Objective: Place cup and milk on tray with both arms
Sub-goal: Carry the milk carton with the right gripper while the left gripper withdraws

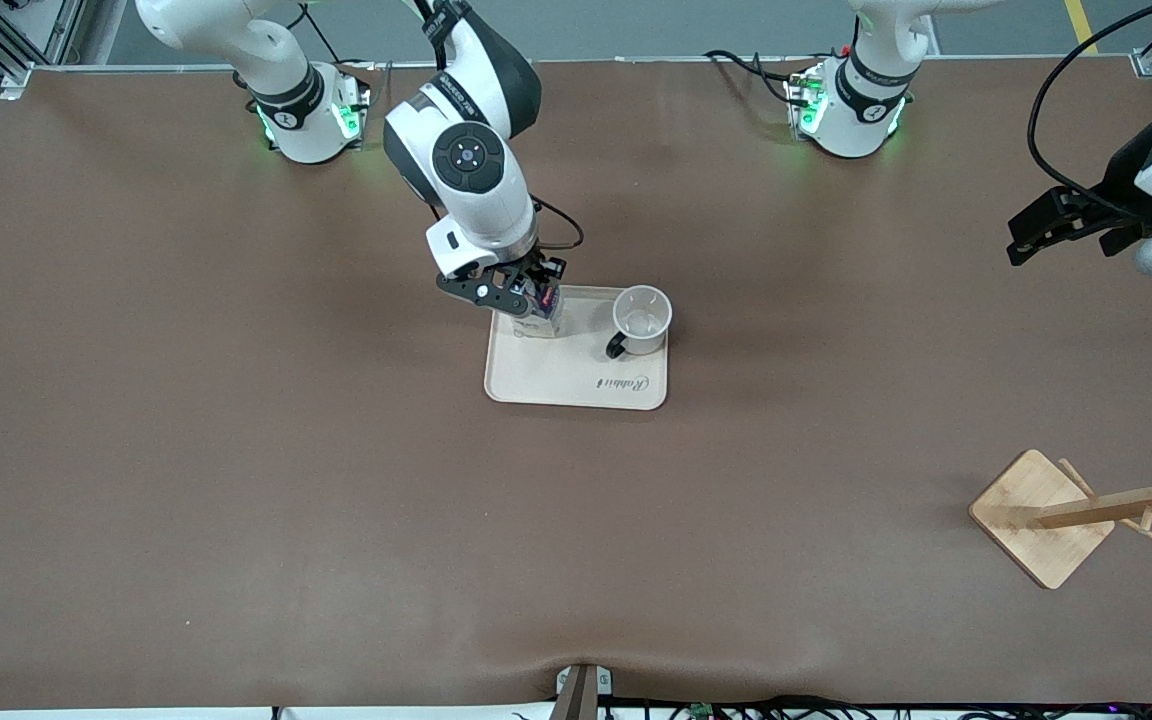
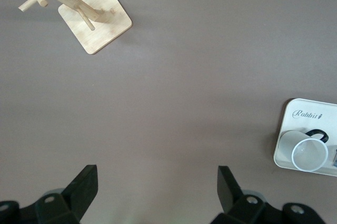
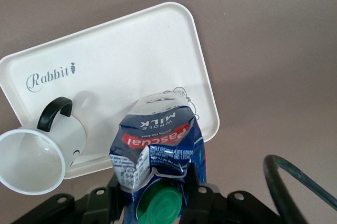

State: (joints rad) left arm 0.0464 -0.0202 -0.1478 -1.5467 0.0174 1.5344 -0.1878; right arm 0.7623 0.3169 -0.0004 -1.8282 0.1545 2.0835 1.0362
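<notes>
The beige tray lies mid-table. The white cup stands upright on its corner toward the left arm's end, black handle toward the front camera. My right gripper is shut on the top of the blue milk over the tray's corner toward the right arm's base. In the right wrist view the milk is squeezed between the fingers of my right gripper, with its green cap showing, over the tray beside the cup. My left gripper hangs open over bare table at the left arm's end, holding nothing.
A wooden rack with pegs on a square base stands toward the left arm's end, nearer the front camera than the tray. The left wrist view shows this rack, the tray, the cup and my open left gripper.
</notes>
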